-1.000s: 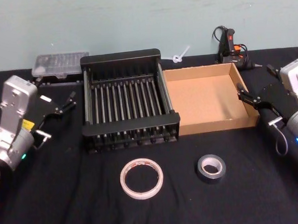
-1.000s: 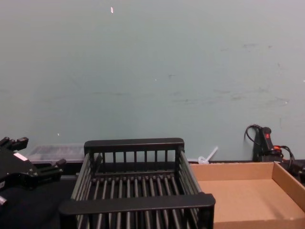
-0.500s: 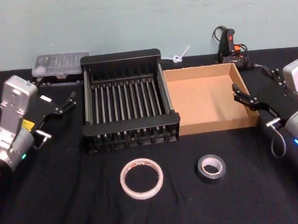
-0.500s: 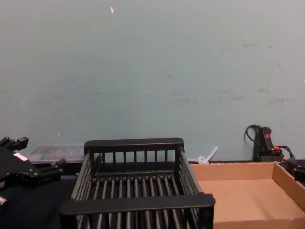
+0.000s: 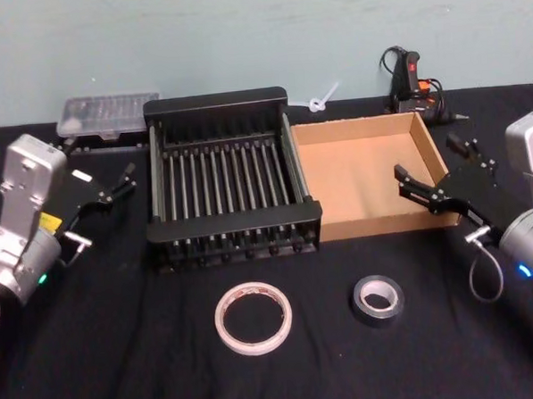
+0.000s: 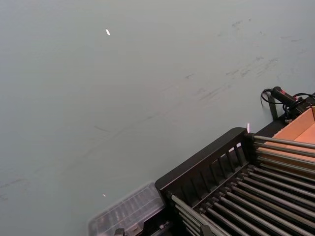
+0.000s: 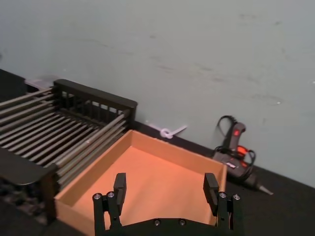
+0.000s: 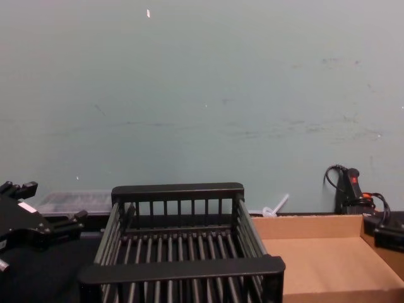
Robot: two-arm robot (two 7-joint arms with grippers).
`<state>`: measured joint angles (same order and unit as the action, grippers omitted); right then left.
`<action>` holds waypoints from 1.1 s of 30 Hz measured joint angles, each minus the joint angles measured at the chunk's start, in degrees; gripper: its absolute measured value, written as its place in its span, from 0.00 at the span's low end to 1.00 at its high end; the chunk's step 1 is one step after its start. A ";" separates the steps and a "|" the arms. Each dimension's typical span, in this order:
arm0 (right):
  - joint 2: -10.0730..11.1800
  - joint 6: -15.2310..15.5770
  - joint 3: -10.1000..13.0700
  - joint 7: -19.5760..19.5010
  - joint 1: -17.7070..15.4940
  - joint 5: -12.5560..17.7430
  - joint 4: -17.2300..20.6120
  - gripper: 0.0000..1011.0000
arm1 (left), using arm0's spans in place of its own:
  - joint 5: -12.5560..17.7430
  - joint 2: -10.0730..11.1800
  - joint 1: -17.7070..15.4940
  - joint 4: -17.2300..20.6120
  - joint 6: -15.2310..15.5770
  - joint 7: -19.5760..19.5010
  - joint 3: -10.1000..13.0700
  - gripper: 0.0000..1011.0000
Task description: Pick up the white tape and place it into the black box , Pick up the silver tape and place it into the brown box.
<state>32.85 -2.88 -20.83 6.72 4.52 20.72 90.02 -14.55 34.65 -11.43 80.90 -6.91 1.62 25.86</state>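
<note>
the small thick grey-silver tape roll [image 5: 377, 299] lies flat on the black tablecloth [image 5: 123, 359], in front of the shallow tan cardboard box [image 5: 365, 175] and well apart from the right gripper [image 5: 433, 171], which hangs over that box's right front corner. the large thin white tape ring [image 5: 253, 318] lies flat in front of the black slatted crate [image 5: 229, 176], beside the silver roll, neither touched. the right gripper has its fingers [image 7: 119, 189] spread wide, pointing across the cardboard box toward the crate, the arm coming in low from the box's right. the left gripper [image 5: 104, 178] sits parked left of the crate, its fingers apparently apart, though the angle is poor. crate and box stand side by side, touching. left of the crate's back end is a clear plastic case [image 5: 106, 114], and behind the crate a pale green wall [image 8: 202, 95]; behind the box, a black-and-red glue gun [image 5: 410, 80].
</note>
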 joint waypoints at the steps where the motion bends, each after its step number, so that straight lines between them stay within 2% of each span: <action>1: 0.05 0.71 0.24 0.37 -0.64 0.42 0.85 0.99 | 0.00 0.00 0.00 0.00 0.00 0.00 0.00 0.99; 12: 1.08 5.58 1.67 2.81 -4.99 2.60 6.28 0.99 | 0.00 0.00 0.00 0.00 0.00 0.00 0.00 0.99; 19: 2.44 9.19 2.53 4.79 -8.02 3.26 9.76 0.99 | 0.00 0.00 0.00 0.00 0.00 0.00 0.00 0.99; 33: 4.19 15.94 3.99 8.44 -11.21 4.09 13.15 0.99 | 0.00 0.00 0.00 0.00 0.00 0.00 0.00 0.99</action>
<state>37.04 13.05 -16.84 15.15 -6.69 24.80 103.17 -14.55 34.65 -11.43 80.90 -6.91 1.62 25.86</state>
